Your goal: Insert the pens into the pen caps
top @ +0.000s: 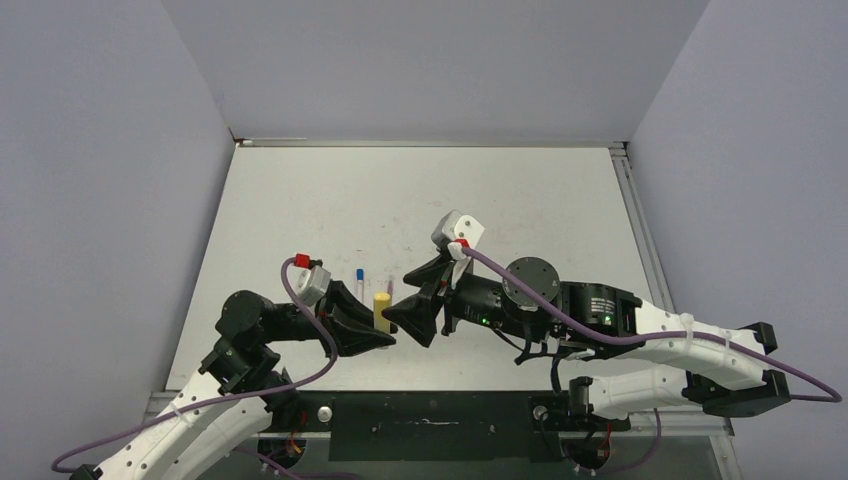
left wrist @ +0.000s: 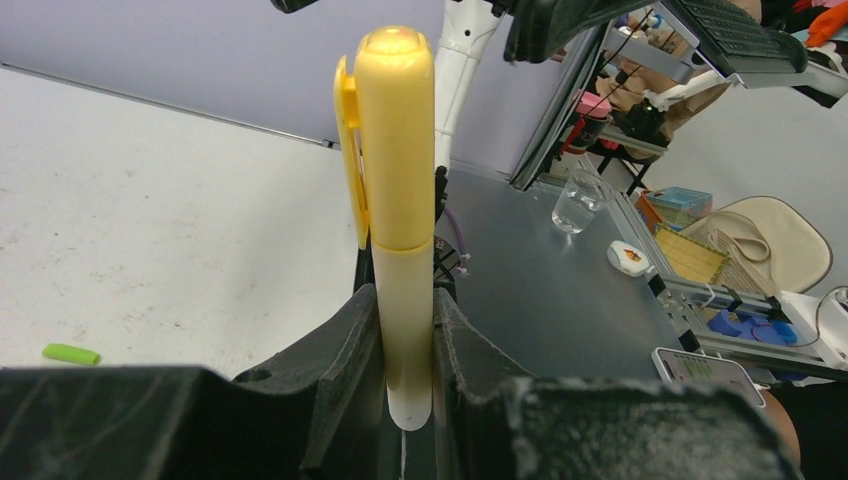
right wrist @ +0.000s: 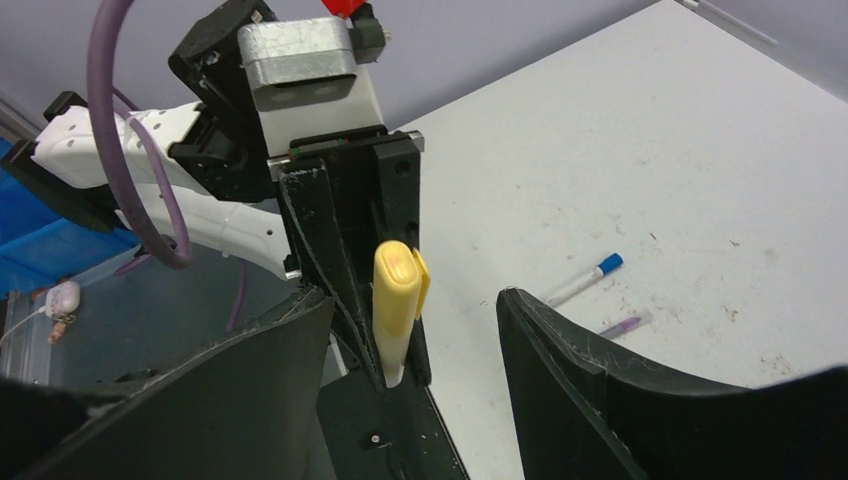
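Observation:
My left gripper point(top: 385, 332) is shut on the thick yellow marker point(left wrist: 405, 300) and holds it upright by its pale lower barrel. The yellow cap point(left wrist: 395, 130), with its clip, sits on the marker's upper end. The same marker point(right wrist: 393, 325) stands between the left fingers point(right wrist: 340, 250) in the right wrist view. My right gripper point(top: 402, 300) is open, its fingers spread just short of the marker without touching it. On the table lie a white pen with a blue tip point(right wrist: 585, 282) and a thin purple pen point(right wrist: 625, 325). A green cap point(left wrist: 70, 353) lies on the table.
The white table point(top: 500, 190) has grey walls on three sides. A black strip point(top: 430, 410) runs along the near edge between the arm bases. The two grippers nearly touch at the table's front left.

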Available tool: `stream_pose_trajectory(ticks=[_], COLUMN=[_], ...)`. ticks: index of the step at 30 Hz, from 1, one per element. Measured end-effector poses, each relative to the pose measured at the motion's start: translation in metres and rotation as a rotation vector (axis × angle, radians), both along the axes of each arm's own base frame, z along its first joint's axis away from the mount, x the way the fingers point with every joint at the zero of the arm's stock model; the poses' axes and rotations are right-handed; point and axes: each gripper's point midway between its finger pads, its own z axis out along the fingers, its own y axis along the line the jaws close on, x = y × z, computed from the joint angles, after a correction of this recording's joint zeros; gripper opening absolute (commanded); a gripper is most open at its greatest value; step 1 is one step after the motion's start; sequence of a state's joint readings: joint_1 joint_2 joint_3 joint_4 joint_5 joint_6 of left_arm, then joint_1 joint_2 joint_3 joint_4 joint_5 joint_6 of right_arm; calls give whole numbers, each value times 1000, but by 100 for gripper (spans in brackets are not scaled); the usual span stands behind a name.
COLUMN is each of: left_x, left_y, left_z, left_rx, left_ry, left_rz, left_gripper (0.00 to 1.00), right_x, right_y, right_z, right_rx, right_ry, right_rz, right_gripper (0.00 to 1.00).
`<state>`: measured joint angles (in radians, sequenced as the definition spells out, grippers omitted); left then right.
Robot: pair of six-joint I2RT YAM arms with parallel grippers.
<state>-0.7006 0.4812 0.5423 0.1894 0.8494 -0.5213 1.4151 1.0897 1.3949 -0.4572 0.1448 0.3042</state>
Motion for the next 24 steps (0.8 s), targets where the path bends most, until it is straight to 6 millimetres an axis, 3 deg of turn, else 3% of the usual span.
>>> stream_pose_trajectory(ticks=[9, 17, 24], left_x=[-8, -11, -16], left_y=[1, 1, 3], left_z=[3, 5, 13], left_rx=[-15, -21, -48], left_ry=[3, 3, -11], left_rz=[-45, -60, -81], left_gripper=[0, 0, 0], right_x=[-9, -16, -15], right_y=[36, 46, 47], right_z=[1, -5, -2], right_rx=[5, -8, 8], right_ry=[3, 15, 11], right_rz=[89, 137, 141], right_gripper=[56, 44, 18])
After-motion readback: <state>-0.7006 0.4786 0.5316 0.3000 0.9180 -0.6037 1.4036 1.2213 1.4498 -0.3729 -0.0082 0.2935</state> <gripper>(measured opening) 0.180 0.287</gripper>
